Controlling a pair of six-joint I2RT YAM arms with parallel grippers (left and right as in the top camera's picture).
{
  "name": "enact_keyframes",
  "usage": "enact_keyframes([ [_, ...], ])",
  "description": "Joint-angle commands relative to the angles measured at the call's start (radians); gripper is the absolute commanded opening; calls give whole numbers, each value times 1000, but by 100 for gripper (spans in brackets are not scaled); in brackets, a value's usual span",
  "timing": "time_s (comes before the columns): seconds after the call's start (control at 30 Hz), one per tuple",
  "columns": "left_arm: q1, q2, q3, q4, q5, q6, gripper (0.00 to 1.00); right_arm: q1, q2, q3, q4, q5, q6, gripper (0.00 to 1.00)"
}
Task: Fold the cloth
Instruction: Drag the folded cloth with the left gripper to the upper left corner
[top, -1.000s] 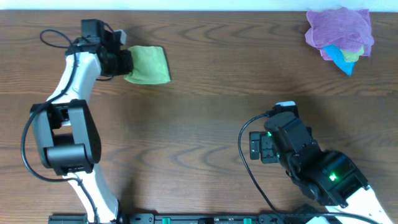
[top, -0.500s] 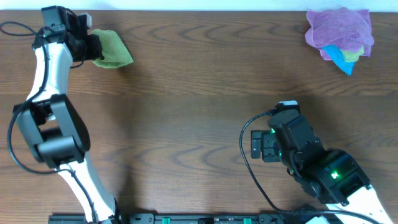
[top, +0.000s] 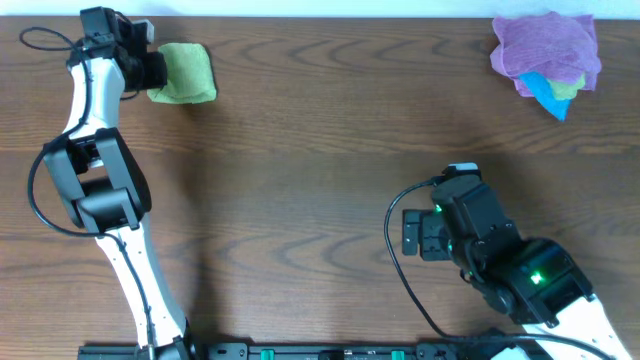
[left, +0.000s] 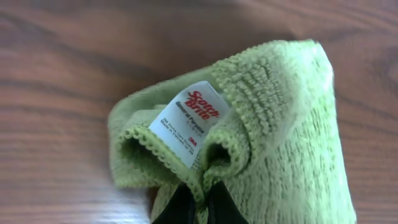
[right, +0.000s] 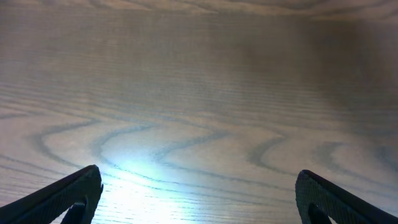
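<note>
The lime-green cloth (top: 184, 73) lies folded into a small bundle at the table's far left corner. My left gripper (top: 150, 72) is at its left edge, shut on the cloth's hem. In the left wrist view the cloth (left: 280, 130) fills the middle and lower right, its white tag (left: 189, 121) facing up, and my black fingertips (left: 200, 205) pinch the edge. My right gripper (top: 412, 232) is open and empty over bare table at the front right; its view shows only wood between the spread fingers (right: 199, 193).
A pile of purple cloth (top: 545, 45) with a blue cloth (top: 550, 95) under it sits at the far right corner. The table's far edge runs just behind the left gripper.
My left gripper pulled the cloth from left of centre toward the far left corner, then shifted slightly right. The right arm has not moved.
</note>
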Motion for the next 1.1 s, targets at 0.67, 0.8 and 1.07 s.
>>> enact_keyframes([
  [0.67,103,29,52,50,-131,0,75,-32,97,-6,29,-53,55,99],
  [0.8,101,28,68,37,-121,-51,75,-32,97,-6,29,-52,54,99],
  [1.07,98,28,242,-89,-122,-51,72,-32,97,-6,29,-52,50,99],
])
